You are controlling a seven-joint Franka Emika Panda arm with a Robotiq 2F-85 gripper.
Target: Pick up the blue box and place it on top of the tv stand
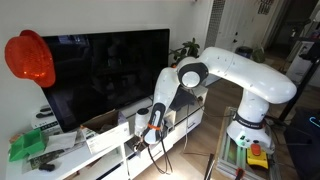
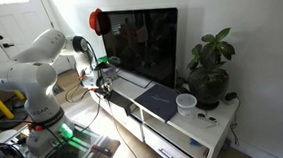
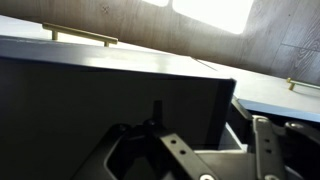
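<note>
The blue box (image 3: 100, 100) fills the wrist view as a dark slate wall, with a paler grey inside showing at its right corner. My gripper (image 3: 208, 120) has its jaws apart on either side of that corner. In both exterior views the gripper (image 1: 153, 132) (image 2: 104, 82) hangs low at the front of the long white tv stand (image 1: 110, 140) (image 2: 200, 125), near the middle of its length. I cannot make out the box in either exterior view. A pale stretch of the stand (image 3: 285, 100) shows beyond the box.
A big black TV (image 1: 100, 75) (image 2: 144, 44) stands on the stand. Also on top are a flat dark pad (image 2: 158, 100), a white cup (image 2: 186, 104), a potted plant (image 2: 209, 69), a brown cardboard box (image 1: 100, 122) and green items (image 1: 28, 147). A red hat (image 1: 30, 58) hangs beside the TV.
</note>
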